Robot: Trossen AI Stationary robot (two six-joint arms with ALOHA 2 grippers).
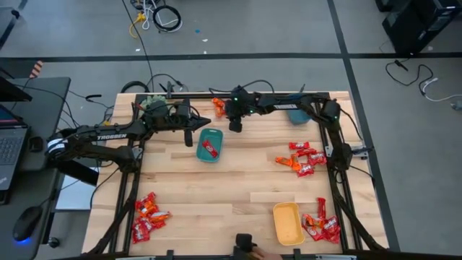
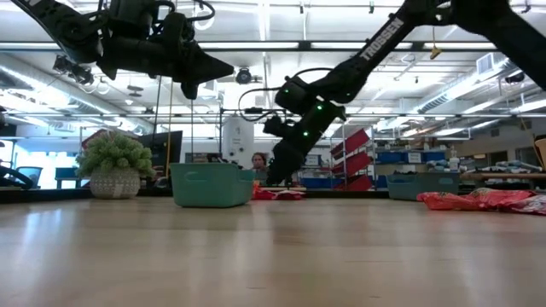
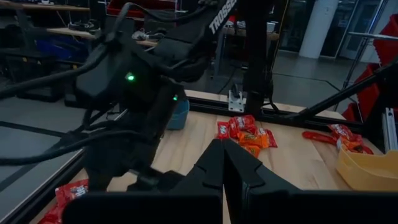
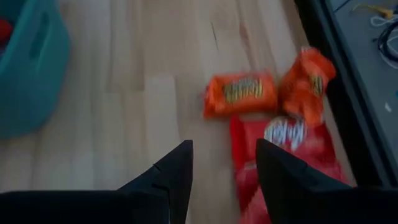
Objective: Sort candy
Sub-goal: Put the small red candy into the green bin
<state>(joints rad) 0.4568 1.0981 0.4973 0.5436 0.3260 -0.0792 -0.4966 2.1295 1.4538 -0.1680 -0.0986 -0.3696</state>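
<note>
Small red and orange wrapped candies lie in piles on the table: by the far edge [image 1: 216,105], at the right [image 1: 299,159], at the near right [image 1: 321,227] and at the near left [image 1: 148,217]. One red candy [image 1: 209,149] lies in the teal tray [image 1: 201,139]. My right gripper [image 4: 224,149] is open and hovers over the far pile, above an orange candy [image 4: 241,93] and a red one [image 4: 283,140]. My left gripper [image 1: 206,121] is shut and held high beside the teal tray's far end, holding nothing.
A yellow tray [image 1: 288,222] sits at the near right and a blue tray [image 1: 297,114] at the far right. A fuzzy green plant [image 2: 115,158] stands at the far left. The two grippers are close together near the far edge. Bare wood lies mid-table.
</note>
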